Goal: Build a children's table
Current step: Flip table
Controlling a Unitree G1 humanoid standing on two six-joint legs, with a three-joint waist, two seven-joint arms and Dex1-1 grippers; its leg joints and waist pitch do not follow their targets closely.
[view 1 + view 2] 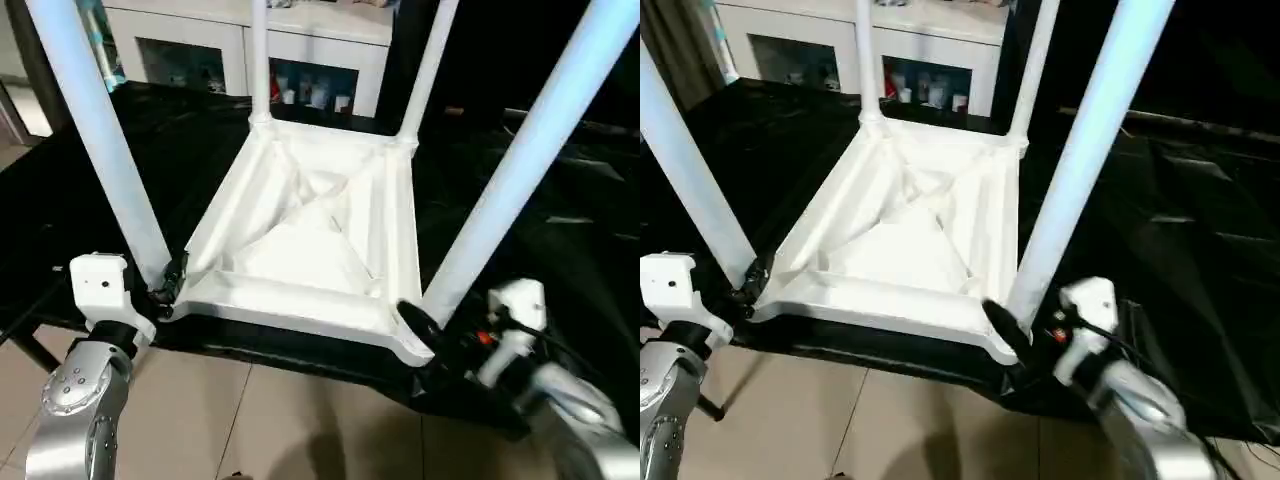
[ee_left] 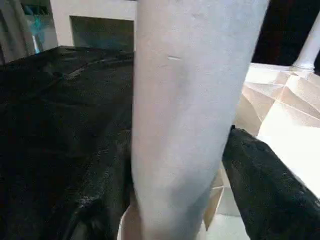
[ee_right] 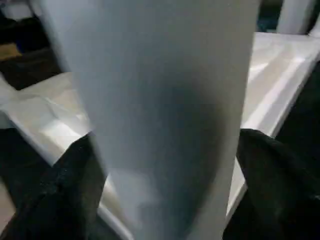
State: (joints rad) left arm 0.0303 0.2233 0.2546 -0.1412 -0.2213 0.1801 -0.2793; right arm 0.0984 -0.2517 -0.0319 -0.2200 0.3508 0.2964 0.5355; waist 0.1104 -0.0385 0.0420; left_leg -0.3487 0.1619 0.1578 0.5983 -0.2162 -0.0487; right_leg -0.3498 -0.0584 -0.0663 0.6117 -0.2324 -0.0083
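At seven o'clock, the left gripper [image 1: 165, 290] straddles the near-left leg [image 1: 95, 130] at its base; at five o'clock the right gripper [image 1: 425, 325] straddles the near-right leg [image 1: 520, 160]. Whether either pinches, I cannot tell. Beyond, the upturned tabletop [image 1: 310, 230] lies on the black-covered bench [image 1: 90, 180], far legs [image 1: 258, 60] at twelve.

We see the children's table [image 1: 310, 240] upside down on the black-covered surface [image 1: 120, 180], its ribbed white underside facing up, diagonal ribs meeting near the middle inside a raised rim. All four white tube legs stand up out of the round corner sockets: near-left leg [image 1: 100, 140], near-right leg [image 1: 520, 160], far-left leg [image 1: 259, 60], far-right leg [image 1: 428, 70]. The near rim lies along the surface's near edge, its near-right corner [image 1: 415, 345] at that edge.
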